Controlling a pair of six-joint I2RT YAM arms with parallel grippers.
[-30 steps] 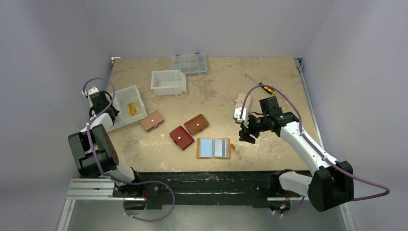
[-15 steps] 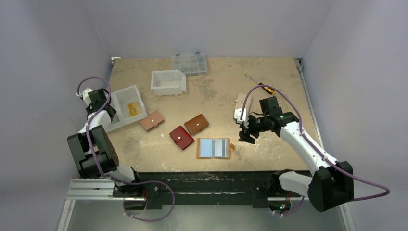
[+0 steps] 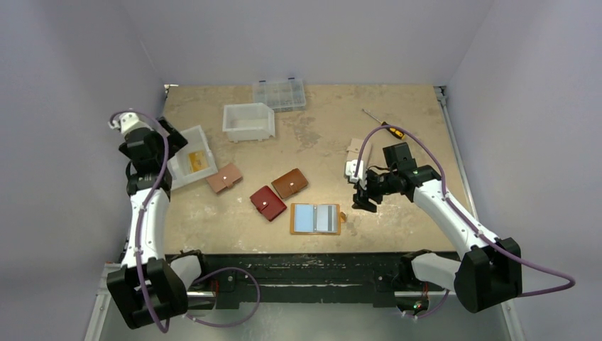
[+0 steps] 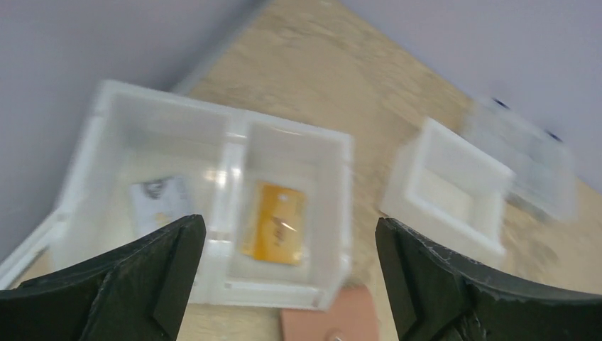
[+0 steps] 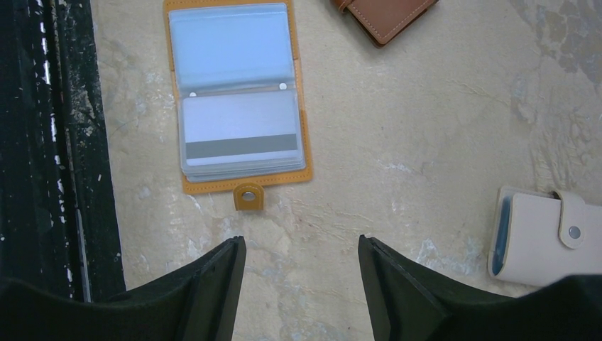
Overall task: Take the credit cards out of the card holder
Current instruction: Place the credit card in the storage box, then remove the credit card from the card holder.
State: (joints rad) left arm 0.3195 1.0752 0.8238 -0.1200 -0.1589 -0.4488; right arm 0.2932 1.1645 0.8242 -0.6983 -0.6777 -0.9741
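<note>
Mustard leather card holder [image 5: 238, 89] open flat at 11 o'clock of right hand [image 5: 299, 243], fingers parted; left hand [image 4: 289, 223] spread wide over white plastic bin [image 4: 213, 114].

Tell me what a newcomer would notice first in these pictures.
The mustard-yellow card holder lies open flat near the table's front edge, a light blue card and a dark-striped whitish card in its clear sleeves. At far left, the left gripper hangs open over a white divided bin holding a yellow-orange card in one compartment, a whitish card in the other.
</note>
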